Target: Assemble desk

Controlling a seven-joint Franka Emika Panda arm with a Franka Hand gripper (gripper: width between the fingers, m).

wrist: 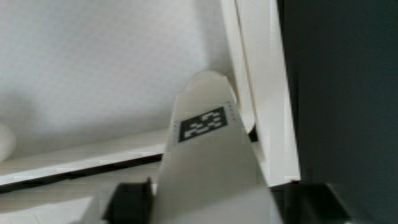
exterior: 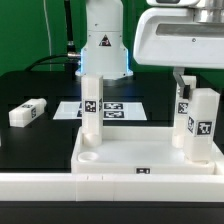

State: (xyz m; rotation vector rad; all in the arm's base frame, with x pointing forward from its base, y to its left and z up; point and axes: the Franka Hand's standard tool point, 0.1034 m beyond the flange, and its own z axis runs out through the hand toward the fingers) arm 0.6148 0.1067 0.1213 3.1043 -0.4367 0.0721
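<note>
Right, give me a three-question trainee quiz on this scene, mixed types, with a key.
1. True or false: a loose leg lies on the black table at the exterior view's left.
2. What lies flat behind the desk panel? A) marker board B) red cup C) screwdriver
3. What marks the close-up leg in the wrist view?
Key: 1 true; 2 A; 3 a black-and-white tag.

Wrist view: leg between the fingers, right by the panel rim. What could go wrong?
1. The leg stands close to the panel rim; it may be pushed against the rim as the fingers close.
2. In the exterior view a second leg stands right beside it and could get knocked.
</note>
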